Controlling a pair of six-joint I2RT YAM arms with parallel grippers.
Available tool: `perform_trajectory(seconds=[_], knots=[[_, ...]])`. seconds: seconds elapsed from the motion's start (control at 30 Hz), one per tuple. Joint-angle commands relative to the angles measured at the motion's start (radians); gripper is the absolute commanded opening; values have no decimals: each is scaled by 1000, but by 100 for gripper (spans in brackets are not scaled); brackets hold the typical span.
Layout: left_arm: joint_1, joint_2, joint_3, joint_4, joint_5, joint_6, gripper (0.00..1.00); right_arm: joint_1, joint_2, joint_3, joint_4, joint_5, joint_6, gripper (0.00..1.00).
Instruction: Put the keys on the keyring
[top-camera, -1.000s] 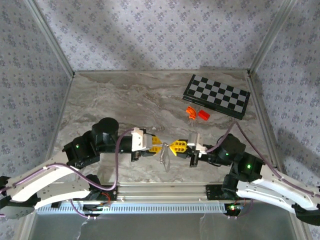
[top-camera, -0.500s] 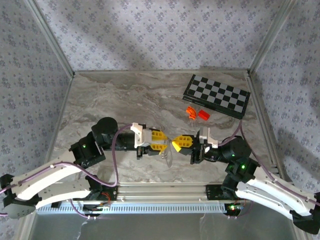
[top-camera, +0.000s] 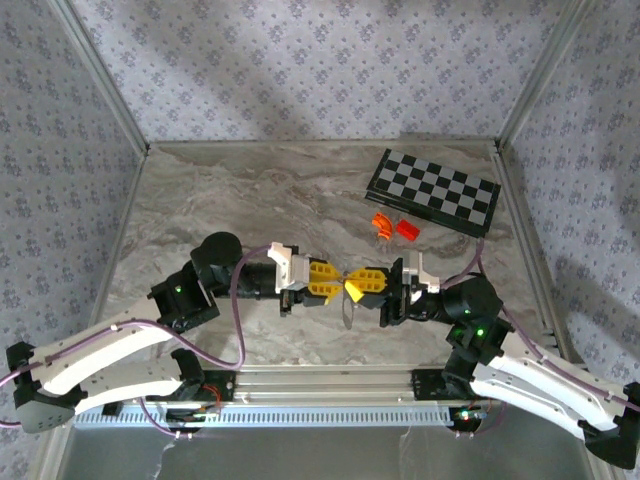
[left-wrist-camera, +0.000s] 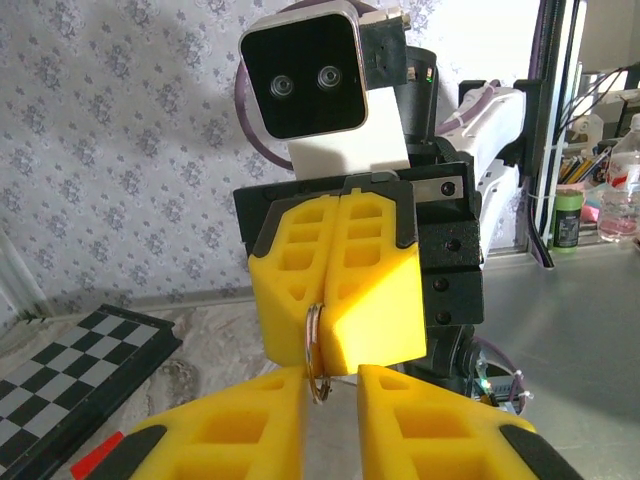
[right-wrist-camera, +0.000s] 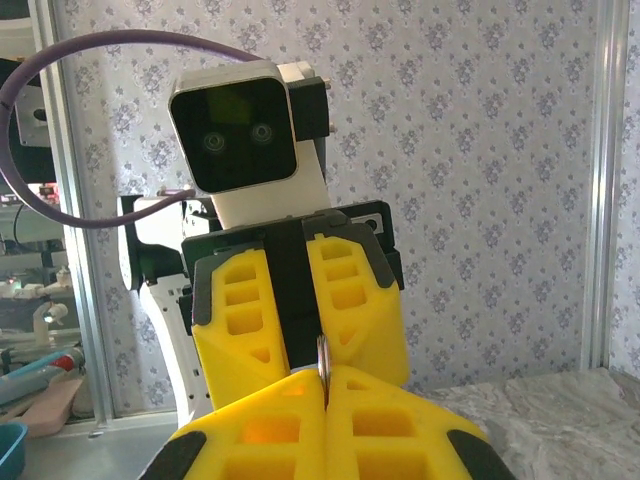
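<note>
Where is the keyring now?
The keyring is pinched in the shut right gripper, front centre in the top view, its end inside the open left gripper.

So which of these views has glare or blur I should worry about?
Top external: slanting bands of light and shadow on the back wall, table evenly lit. Left wrist: bright patch blown out at upper right, keyring sharp. Right wrist: evenly lit, no strong glare.
</note>
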Motion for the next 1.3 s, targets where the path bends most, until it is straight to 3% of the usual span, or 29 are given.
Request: perform_trajectory(seconds=[0.0, 0.2, 0.37, 0.4, 0.5, 0.6, 0.9, 1.27], knots=[[3, 1, 15, 63, 37, -12, 18, -6, -5, -11, 70, -13, 24, 0], [3, 12, 24, 77, 59, -20, 0, -9, -2, -21, 78, -15, 32, 0], [3, 5, 37, 19, 44, 8, 0, -13, -14, -11, 25, -10, 17, 0], [3, 1, 41, -6, 26, 20, 0, -14, -18, -1, -8, 1, 0, 4], [3, -4, 75, -128, -22, 82, 0, -8, -45, 53, -192, 35, -96, 28], [3, 7, 118, -265, -64, 143, 0, 8, -62, 111, -371, 79, -194, 39], [3, 79, 237, -545, -120, 250, 0, 115, 3, 226, -663, 223, -366, 38], [-17, 110, 262, -601, -136, 271, 0, 196, 71, 241, -673, 353, -425, 35]])
